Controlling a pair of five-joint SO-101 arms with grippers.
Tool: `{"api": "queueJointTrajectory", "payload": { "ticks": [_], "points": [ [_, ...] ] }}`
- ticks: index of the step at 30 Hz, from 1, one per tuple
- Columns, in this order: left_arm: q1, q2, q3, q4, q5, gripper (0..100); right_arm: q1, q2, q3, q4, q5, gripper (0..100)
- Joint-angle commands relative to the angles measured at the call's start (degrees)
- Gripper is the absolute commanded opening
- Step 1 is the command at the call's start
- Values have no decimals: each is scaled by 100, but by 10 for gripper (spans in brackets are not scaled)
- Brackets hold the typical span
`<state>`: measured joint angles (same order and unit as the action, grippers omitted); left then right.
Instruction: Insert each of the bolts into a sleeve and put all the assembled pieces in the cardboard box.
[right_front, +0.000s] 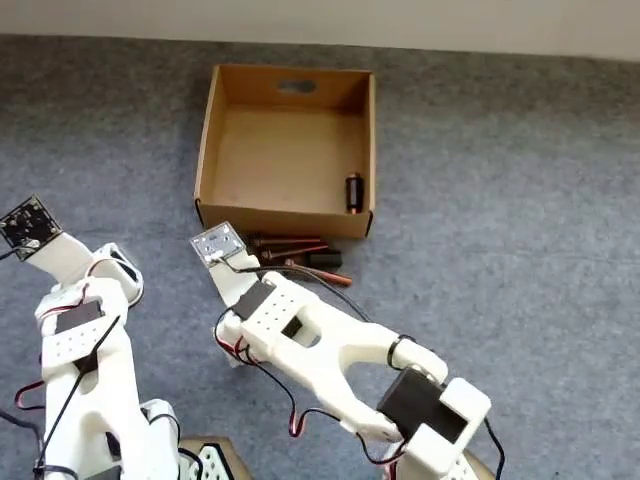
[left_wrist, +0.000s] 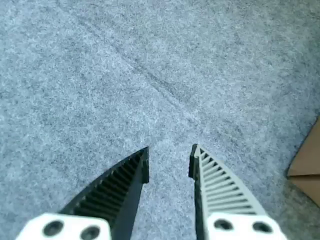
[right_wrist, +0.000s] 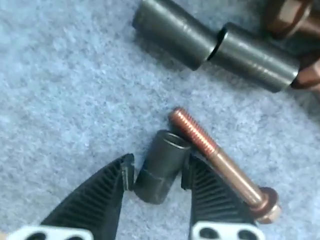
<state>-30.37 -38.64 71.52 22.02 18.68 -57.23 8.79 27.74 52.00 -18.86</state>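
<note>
My right gripper (right_wrist: 157, 172) is part open around a short dark sleeve (right_wrist: 161, 165) that lies on the grey carpet, one finger at each side. A copper bolt (right_wrist: 220, 161) lies right beside that sleeve, its threaded end by the sleeve's mouth. Two more dark sleeves (right_wrist: 175, 31) (right_wrist: 256, 57) lie end to end farther off, with other copper bolt heads (right_wrist: 286, 19) past them. This pile of bolts and sleeves (right_front: 300, 255) sits just in front of the cardboard box (right_front: 372, 150). Inside the box lies one dark piece (right_front: 352, 192). My left gripper (left_wrist: 169, 162) hangs open over bare carpet.
A corner of the cardboard box (left_wrist: 306, 160) shows beside the left gripper. The left arm (right_front: 75, 330) stands at the table's left, apart from the pile. The right arm (right_front: 330, 350) stretches from the front toward the box. Grey carpet lies open to the right.
</note>
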Motion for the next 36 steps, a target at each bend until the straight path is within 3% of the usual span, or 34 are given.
{"api": "queueJointTrajectory", "payload": {
  "ticks": [1,4,9,14,21,26,32,36],
  "points": [
    [-22,-4,-154,-105,9,157,92,-57,-268,488,0,125],
    [-22,-4,-145,-105,9,157,312,-374,-268,576,316,0],
    [-22,-4,-145,-105,9,157,945,-1842,-127,1182,949,6],
    [-22,-4,-145,-105,9,157,2325,-3327,259,1684,958,6],
    [-13,-4,-145,-105,9,157,4136,-3187,1376,1534,1811,6],
    [-13,-4,-145,-105,9,157,4629,-3064,2000,1235,2303,6],
    [-13,-4,-136,-105,9,157,4655,-3020,2598,804,2743,12],
    [-13,-4,-136,-105,9,157,4655,-3011,2695,831,2769,113]
  ]
}}
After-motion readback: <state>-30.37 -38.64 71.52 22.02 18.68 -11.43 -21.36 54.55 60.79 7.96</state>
